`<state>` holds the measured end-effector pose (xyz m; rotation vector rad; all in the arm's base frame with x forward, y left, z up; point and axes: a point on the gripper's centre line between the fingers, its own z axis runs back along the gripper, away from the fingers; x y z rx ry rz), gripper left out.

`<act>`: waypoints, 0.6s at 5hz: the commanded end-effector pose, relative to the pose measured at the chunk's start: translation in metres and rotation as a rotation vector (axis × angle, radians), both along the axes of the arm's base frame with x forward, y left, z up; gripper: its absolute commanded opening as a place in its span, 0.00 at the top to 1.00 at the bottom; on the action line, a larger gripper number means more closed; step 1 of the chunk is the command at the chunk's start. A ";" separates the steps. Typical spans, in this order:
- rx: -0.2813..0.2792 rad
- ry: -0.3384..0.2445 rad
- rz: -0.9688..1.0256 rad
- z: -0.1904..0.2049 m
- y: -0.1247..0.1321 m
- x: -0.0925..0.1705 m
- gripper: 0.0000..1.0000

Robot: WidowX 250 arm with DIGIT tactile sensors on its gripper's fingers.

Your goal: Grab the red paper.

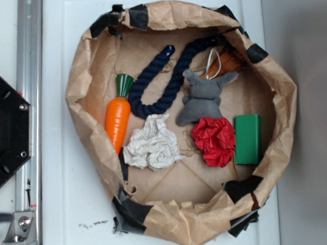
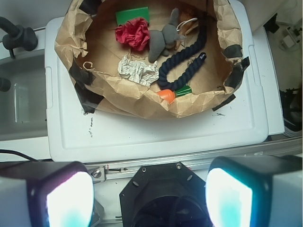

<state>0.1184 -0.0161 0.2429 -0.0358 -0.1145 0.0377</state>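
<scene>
The red paper is a crumpled bright red ball lying inside the brown paper basket, between the grey plush rabbit and the green block. It also shows in the wrist view at the far top. My gripper is open and empty, its two fingers wide apart at the bottom of the wrist view, high above the robot's black base and far from the basket. The gripper itself does not show in the exterior view.
In the basket lie a white paper ball, an orange carrot toy, a dark blue rope and an orange-brown thing behind the rabbit. The basket stands on a white lid. The black base and a metal rail are at the left.
</scene>
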 end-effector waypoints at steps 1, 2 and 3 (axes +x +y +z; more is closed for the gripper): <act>0.000 0.000 0.000 0.000 0.000 0.000 0.00; 0.019 -0.029 0.002 -0.027 0.010 0.050 0.00; 0.018 -0.091 -0.058 -0.051 0.007 0.100 0.00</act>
